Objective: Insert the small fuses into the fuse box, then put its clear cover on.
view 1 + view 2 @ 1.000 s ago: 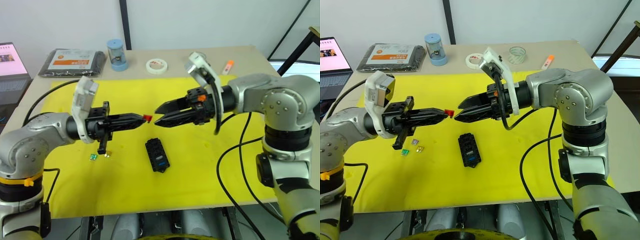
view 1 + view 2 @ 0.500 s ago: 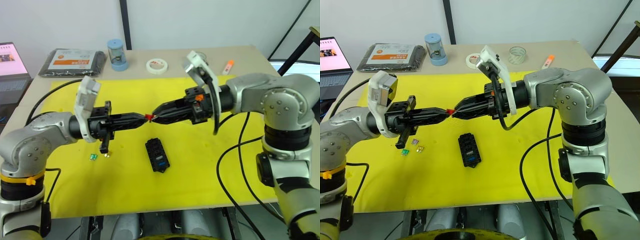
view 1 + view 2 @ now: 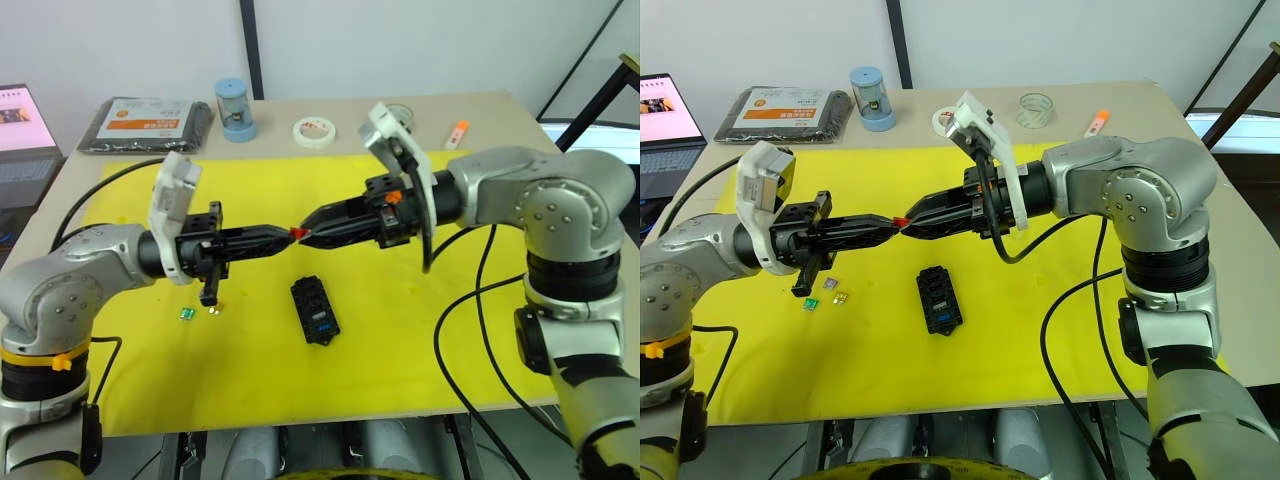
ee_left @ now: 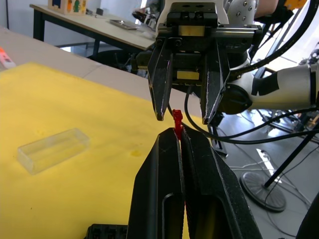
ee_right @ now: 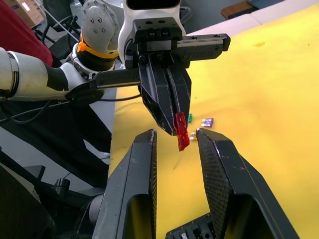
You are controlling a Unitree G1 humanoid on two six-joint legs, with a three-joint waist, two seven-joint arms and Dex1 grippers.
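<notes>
Passing the tiny translucent red blade fuse mid-air: left gripper clenches it, right gripper spread around it, above the small black slotted fuse box. Green and purple fuses lie on the yellow mat; clear rectangular cover off. Early stage.

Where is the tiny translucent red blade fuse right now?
The red fuse is held above the yellow mat, pinched in the left gripper, between the open fingers of the right gripper.
</notes>
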